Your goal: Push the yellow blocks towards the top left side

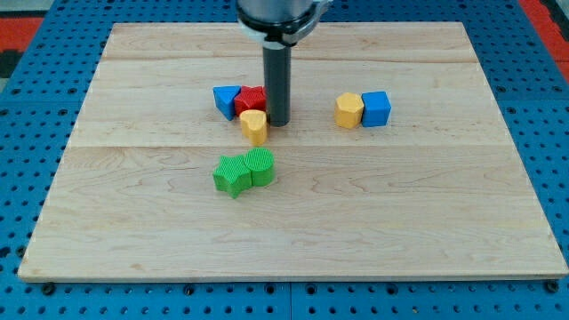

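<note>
My tip (278, 122) sits just right of the yellow block (254, 125) — red block (252, 99) behind.

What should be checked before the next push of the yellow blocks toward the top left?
1. My tip in view: ok.
2. Tip beside the near yellow block, on its right: ok.
3. Tip touching that block: cannot tell.
4. Top-left path free: not ok; red block and blue triangular block lie there.
5. Second yellow block free to push: not ok; blue cube sits against its right.
6. Green blocks out of the way: ok.
</note>
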